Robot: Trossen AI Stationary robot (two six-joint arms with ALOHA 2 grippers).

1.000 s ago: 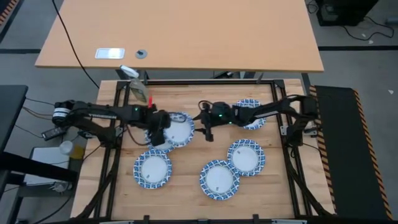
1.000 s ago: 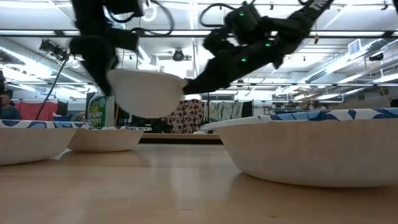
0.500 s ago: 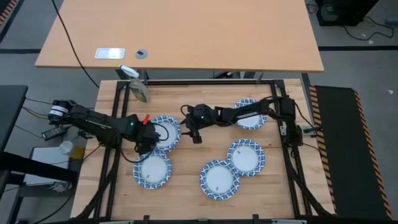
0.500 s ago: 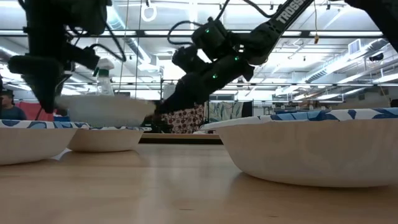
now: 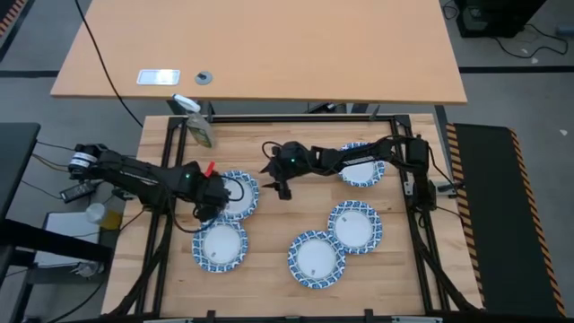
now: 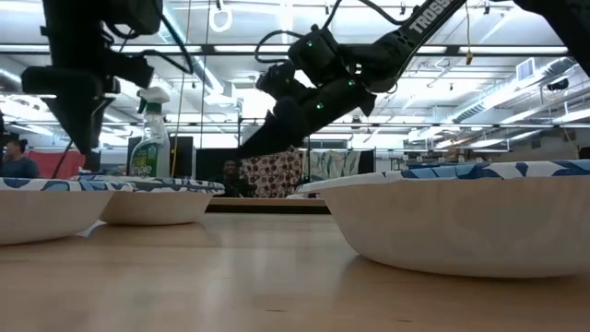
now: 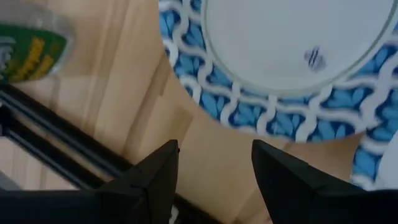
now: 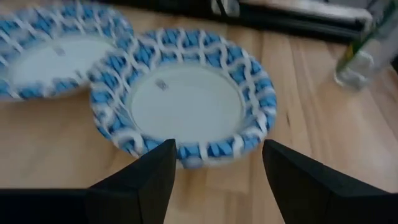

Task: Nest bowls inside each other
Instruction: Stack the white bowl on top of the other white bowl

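One blue-rimmed bowl (image 5: 240, 189) sits at the table's left middle. In the low view its rim (image 6: 147, 182) shows above another bowl's wall (image 6: 155, 205), so it seems to rest inside that one. My left gripper (image 5: 206, 208) hangs open just off its left edge, with bare table between the fingers (image 7: 214, 149). My right gripper (image 5: 281, 187) slants down from the right, open, a little short of the bowl's right edge (image 8: 186, 152). Several more bowls lie singly: near left (image 5: 220, 244), near middle (image 5: 316, 258), right (image 5: 355, 226) and far right (image 5: 360, 164).
A spray bottle (image 5: 199, 130) stands at the far left corner. Black frame rails (image 5: 161, 224) run along the table's edges. A second table (image 5: 269, 54) lies beyond the far edge. A person (image 6: 13, 159) shows in the room behind.
My left gripper has carried the bowl toward the table's left edge and down. The bowl was lifted clear a second ago and now rests at the left middle, free of the fingers. My right gripper has followed toward the left edge and stays beside the bowl.
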